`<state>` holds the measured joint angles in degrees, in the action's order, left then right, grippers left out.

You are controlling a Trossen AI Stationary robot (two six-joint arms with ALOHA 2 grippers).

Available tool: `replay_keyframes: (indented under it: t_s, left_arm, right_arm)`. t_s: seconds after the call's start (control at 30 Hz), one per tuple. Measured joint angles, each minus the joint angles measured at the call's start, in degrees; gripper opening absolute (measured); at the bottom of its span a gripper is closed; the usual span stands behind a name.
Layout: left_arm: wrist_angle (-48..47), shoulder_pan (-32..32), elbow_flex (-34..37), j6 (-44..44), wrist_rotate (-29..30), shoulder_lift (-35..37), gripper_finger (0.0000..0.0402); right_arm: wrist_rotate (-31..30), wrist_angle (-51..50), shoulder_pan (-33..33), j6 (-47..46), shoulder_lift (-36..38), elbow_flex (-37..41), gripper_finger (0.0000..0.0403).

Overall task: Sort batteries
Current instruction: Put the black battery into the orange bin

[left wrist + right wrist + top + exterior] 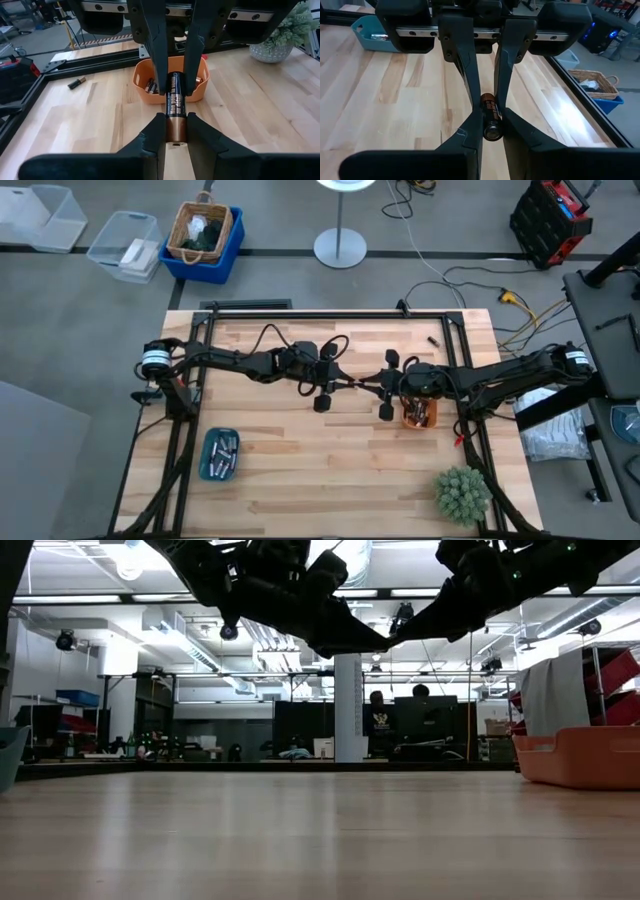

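The left claw (175,131) and the right claw (490,127) meet tip to tip above the middle of the desk (350,480), both clamped on one copper-and-black battery (175,112). Two grips on one cell looks like a hand-over between arms, one end held by each. Just below and behind the right claw sits the orange tray (420,414) with a few more batteries. Well off behind the left claw, the teal tray (219,456) holds sorted cells. To one side of the right claw, one loose battery (434,339) lies near the desk's rim.
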<state>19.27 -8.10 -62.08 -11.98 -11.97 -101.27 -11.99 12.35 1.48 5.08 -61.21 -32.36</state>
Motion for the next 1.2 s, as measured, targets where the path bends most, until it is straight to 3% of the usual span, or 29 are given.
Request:
replay_keyframes:
  t_s: [0.2,0.4,0.63,0.8,1.2]
  left_arm:
    - [-0.58,-0.03,0.0,0.73,-0.03,0.0,0.0064]
    - [-1.16,-0.04,0.0,1.13,-0.15,0.0,0.0104]
    - [-4.59,-0.04,0.0,0.65,1.59,0.0,0.0152]
    - [-10.31,-0.04,-0.7,0.53,6.79,0.07,0.0167]
    - [-24.73,-0.04,-8.33,0.48,7.02,0.28,0.0169]
  right_arm:
    - [-0.03,-0.16,0.0,-0.73,0.29,-0.02,0.0043]
    - [-0.05,-0.82,0.0,-1.01,0.91,-0.02,0.0043]
    - [-0.16,-8.67,-0.02,-4.77,4.07,-0.43,0.0045]
    - [-0.2,-24.38,-0.02,-10.07,5.35,-6.6,0.0043]
    - [2.49,-73.81,-0.02,-29.32,-2.56,-27.01,0.0042]
